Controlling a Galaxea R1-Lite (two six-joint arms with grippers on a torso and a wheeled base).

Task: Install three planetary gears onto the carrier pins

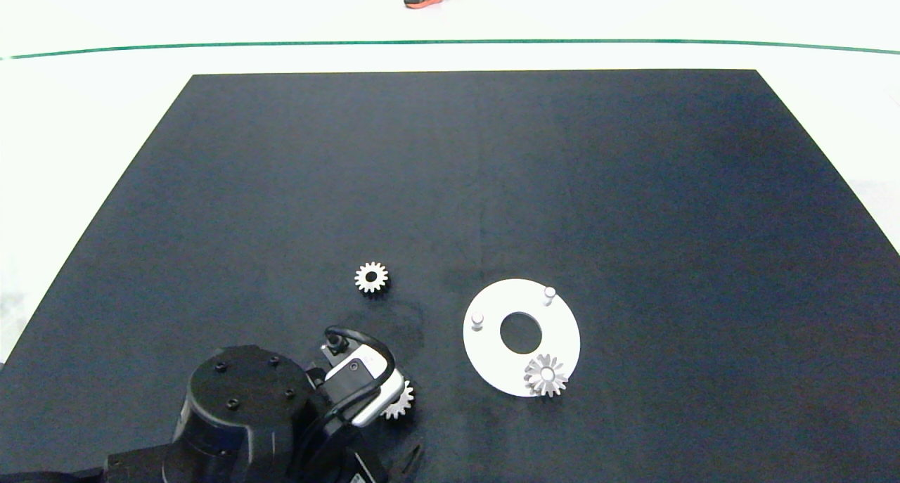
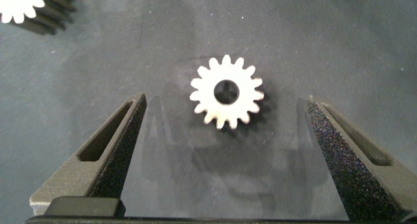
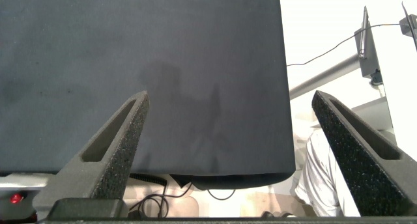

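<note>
Covering the bench, a dark mat meets pale floor; the left pincer, wide open and empty, straddles a gear.

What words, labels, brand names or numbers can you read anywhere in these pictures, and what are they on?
None can be read. The gears, the white disc, the black mat and both grippers show no markings. The left wrist camera housing has a small mark, too blurred to read.

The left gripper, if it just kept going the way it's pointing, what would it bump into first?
Probably the loose planetary gear lying flat on the black mat. The left gripper points down at it with jaws open on either side. How far above it hangs is unclear.
</note>
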